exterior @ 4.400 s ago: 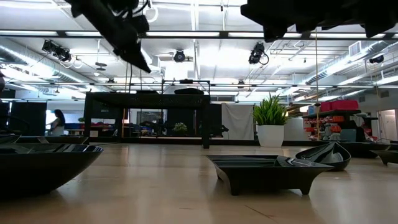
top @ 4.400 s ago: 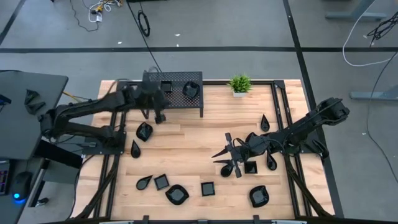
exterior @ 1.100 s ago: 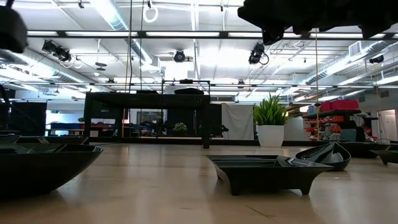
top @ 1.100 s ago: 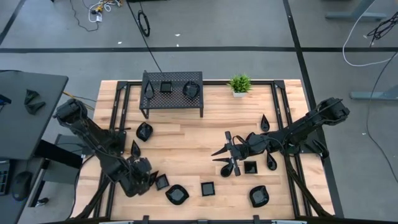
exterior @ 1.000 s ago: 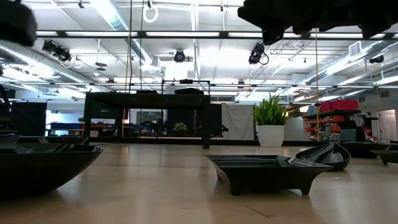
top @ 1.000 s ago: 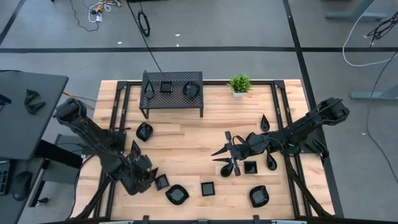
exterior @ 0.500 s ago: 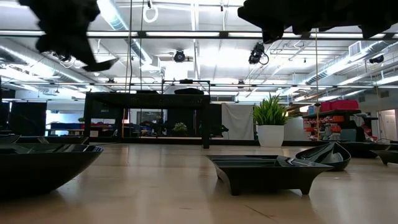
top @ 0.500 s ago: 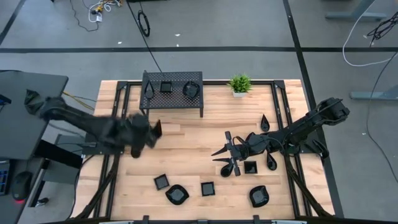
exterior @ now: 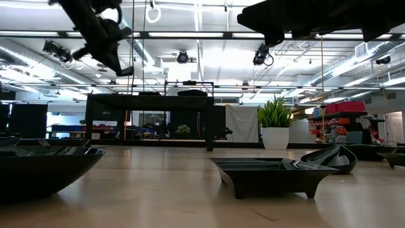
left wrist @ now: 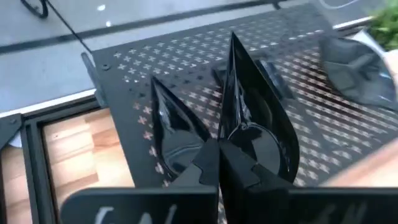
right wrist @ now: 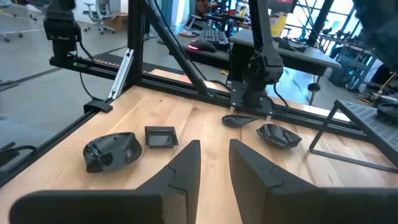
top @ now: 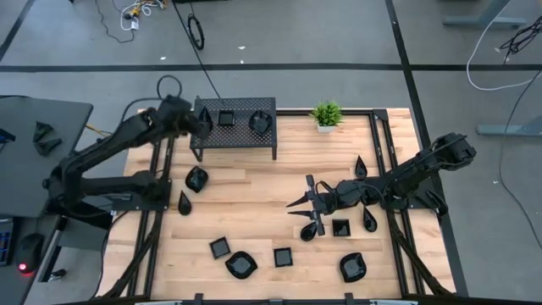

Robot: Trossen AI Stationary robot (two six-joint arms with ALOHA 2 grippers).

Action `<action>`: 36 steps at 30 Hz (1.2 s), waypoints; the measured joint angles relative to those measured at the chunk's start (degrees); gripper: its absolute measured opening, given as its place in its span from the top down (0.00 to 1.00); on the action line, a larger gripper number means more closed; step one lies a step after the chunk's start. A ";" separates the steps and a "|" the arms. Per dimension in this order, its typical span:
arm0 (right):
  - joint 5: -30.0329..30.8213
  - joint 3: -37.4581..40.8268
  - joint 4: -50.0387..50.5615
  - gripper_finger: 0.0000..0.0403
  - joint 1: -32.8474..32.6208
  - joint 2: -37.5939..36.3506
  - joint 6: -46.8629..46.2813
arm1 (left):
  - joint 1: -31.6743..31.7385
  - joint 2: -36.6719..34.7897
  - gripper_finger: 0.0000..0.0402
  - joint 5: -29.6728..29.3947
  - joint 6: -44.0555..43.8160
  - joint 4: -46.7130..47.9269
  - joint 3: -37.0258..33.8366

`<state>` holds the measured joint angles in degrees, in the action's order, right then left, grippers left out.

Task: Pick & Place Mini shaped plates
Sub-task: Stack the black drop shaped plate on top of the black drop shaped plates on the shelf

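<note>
My left gripper [top: 196, 124] hangs over the left end of the black perforated rack [top: 246, 129] at the table's far side, shut on a black teardrop plate [left wrist: 252, 121]. It shows above the rack top in the low view [exterior: 120, 66]. On the rack rest another teardrop plate [left wrist: 171, 124], a square plate [top: 226, 118] and a rounded plate [top: 261, 122]. My right gripper [top: 306, 213] hovers open over the right middle of the table, nothing between its fingers [right wrist: 214, 163]. My left gripper pinches the teardrop plate's wide rounded end [left wrist: 239, 144] between its two fingers. The fingers slant down from the table's left and lie along the plate, whose pointed tip [left wrist: 233, 40] points away from them. The plate is tilted on edge, clear of the rack.
Loose black plates [top: 360, 167] lie on the wood: two at the left [top: 196, 179] [top: 184, 203], several along the near edge [top: 240, 265] [top: 283, 257] [top: 353, 268], and others by my right gripper [top: 340, 227]. A small green plant [top: 326, 114] stands right of the rack.
My left gripper, shut on the teardrop plate, has risen from the table's near left corner and swung fast toward the far edge, rolling as it went, until it stood over the rack's left end. The plate has travelled with it, lifted clear.
</note>
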<state>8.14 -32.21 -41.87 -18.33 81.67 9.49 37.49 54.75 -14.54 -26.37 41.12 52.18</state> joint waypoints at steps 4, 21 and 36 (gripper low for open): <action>-0.02 0.00 -0.02 0.79 0.00 0.00 -1.06 | 6.26 4.77 1.00 3.19 3.25 -0.43 -0.07; -0.02 0.00 -0.09 0.79 0.00 0.00 -4.30 | 7.86 8.81 0.98 2.33 4.70 -0.84 -0.09; -0.01 0.00 -0.11 0.79 0.00 0.00 -4.52 | 7.83 8.21 0.99 -0.86 6.03 2.40 1.40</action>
<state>8.13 -32.21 -41.98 -18.33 81.67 4.97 45.32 62.96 -15.40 -20.34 43.52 53.58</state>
